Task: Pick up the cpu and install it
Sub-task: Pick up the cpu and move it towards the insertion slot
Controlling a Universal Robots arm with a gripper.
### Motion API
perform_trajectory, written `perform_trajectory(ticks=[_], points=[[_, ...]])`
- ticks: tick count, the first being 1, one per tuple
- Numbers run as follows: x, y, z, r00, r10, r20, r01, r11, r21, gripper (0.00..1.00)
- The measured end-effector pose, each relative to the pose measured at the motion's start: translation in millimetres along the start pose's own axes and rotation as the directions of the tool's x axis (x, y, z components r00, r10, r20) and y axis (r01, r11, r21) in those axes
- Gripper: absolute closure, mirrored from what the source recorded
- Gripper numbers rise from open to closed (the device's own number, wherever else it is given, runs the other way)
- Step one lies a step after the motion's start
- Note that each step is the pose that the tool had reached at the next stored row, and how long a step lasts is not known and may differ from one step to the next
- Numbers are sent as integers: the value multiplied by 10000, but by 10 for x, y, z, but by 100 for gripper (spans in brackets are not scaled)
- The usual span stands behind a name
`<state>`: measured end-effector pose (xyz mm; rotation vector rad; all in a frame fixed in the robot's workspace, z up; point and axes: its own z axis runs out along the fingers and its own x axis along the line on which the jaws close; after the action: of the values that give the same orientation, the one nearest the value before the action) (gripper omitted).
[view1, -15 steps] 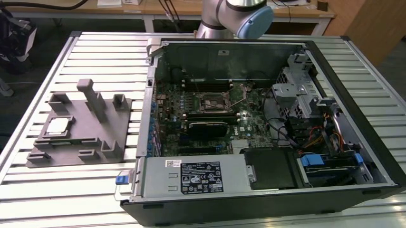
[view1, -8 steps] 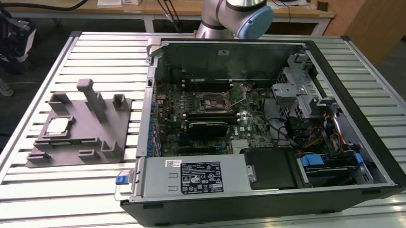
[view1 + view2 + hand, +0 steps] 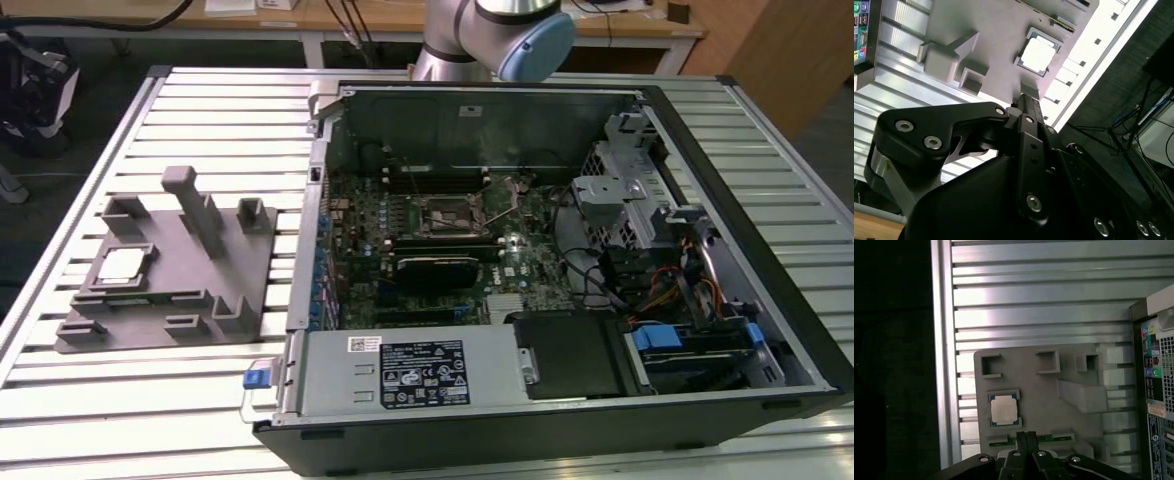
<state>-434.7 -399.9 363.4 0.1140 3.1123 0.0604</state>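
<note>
Gripper has its fingers pressed together, nothing btwn them. In the first wrist view I see the tip lined up over the edge of the grey fixture, above a narrow slot just beside the cpu. No contact w/ the cpu as far as I can see; how high the tip hangs over the fixture I can't tell.

Cpu lies flat in its square pocket on the fixture, silver top up, in the part of the fixture farthest from the pc case. Upright posts of the fixture stand btwn the cpu and the case.

Fixture sits on the slatted metal table, just beside the case, on the exterior view's left of it. Case lies open on its side, and I can see the board inside w/ the socket near its middle, well apart from the fixture. Arm rises past the case's far wall, also well apart from the fixture.
</note>
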Motion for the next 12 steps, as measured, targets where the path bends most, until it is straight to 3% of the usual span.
perform_trajectory(ticks=[8,10,12], points=[[3,-5,96,10000,1,-8,-1,10000,0,89],[2,-13,116,9999,2,-102,-2,10000,7,77],[2,-25,140,9998,6,-201,-6,10000,13,77]])
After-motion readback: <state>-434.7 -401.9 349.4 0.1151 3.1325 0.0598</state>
